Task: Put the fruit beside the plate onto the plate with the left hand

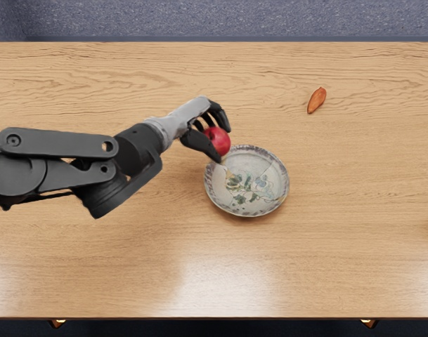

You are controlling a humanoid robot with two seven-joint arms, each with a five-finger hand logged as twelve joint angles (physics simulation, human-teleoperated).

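Head view showed the left robot hand (202, 124) gripping red fruit (218, 140) at the rim of the plate (284, 184), best released farther inward.

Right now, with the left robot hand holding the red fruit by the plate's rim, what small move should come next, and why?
Probably shift the left robot hand slightly right and nearer the camera before releasing. It is closed around the red fruit, which sits at the upper-left rim of the plate, not over the middle; let go here, it could roll onto the table.
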